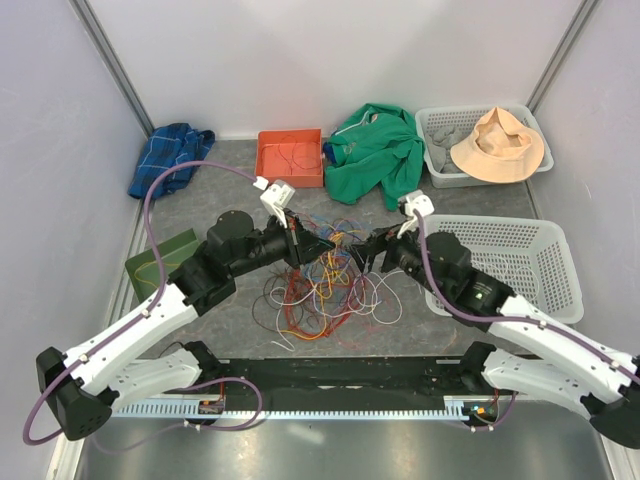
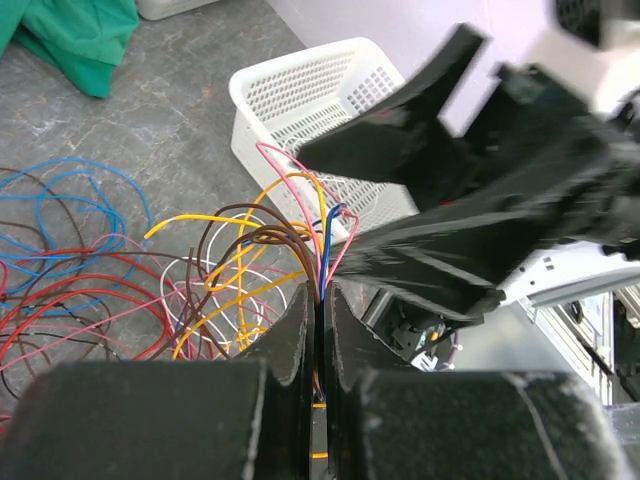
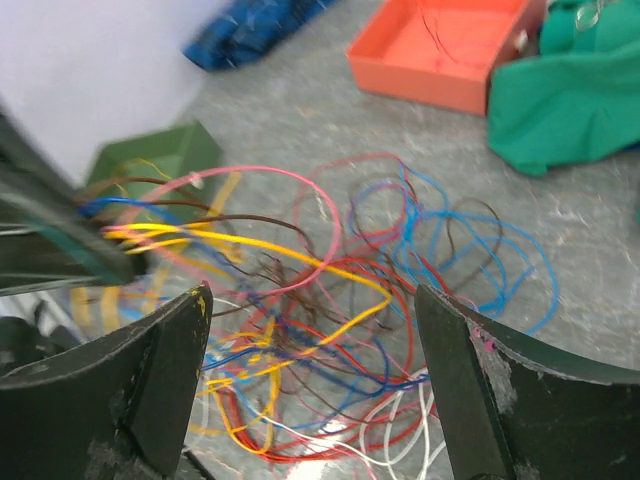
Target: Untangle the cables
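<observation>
The cables (image 1: 318, 288) lie as a loose tangle of thin red, yellow, blue, brown, pink and white wires on the grey mat between the two arms. My left gripper (image 1: 325, 247) is shut on a small bunch of brown, blue, pink and yellow cables, lifted off the pile; in the left wrist view they run up out of the closed fingertips (image 2: 320, 292). My right gripper (image 1: 368, 252) faces it from the right and is open. In the right wrist view its jaws (image 3: 312, 295) stand wide over the cables (image 3: 350, 300), with loops of the held yellow and pink cables between them.
An orange tray (image 1: 268, 160) holding one thin wire stands at the back. Beside it lie a green garment (image 1: 378, 150) and a blue plaid cloth (image 1: 170, 158). A white basket (image 1: 445, 178) holds a peach hat (image 1: 500, 145). Another white basket (image 1: 520, 262) is at right, a green box (image 1: 160, 258) at left.
</observation>
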Controlling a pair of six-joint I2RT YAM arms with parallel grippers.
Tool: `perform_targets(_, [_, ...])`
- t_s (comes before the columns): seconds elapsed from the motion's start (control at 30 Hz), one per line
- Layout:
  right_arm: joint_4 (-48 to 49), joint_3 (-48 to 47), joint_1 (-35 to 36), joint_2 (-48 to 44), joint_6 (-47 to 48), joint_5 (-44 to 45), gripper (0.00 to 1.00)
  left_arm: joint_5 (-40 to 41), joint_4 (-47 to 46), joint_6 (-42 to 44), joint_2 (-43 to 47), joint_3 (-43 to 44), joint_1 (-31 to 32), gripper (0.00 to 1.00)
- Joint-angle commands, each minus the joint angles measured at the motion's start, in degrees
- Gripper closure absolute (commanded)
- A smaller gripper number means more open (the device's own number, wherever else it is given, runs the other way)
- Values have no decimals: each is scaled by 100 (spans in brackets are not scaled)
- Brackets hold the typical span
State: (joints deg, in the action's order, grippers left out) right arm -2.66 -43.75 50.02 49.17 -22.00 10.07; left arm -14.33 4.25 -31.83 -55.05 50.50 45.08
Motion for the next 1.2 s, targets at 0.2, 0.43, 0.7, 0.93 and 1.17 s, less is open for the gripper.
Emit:
perform_targets(0.2, [222, -433, -18, 963, 99, 802, 60, -326, -127, 116, 407, -137, -8, 98])
perform_targets(0.43, [487, -863, -19, 419, 222, 989, 100, 457, 453, 125, 574, -277, -8, 88])
perform_targets(0.7, [-121, -1470, -19, 190, 310, 936, 100, 1177, 998, 37, 758, -295, -8, 15])
perform_targets(0.93, [-314, -1584, -19, 120, 337, 787, 100, 2047, 1140, 54, 1232, -286, -8, 11])
perform_targets(1.17, [-350, -1584, -18, 93, 240, 549, 100, 890, -1046, 423, 1480, -1094, -8, 14])
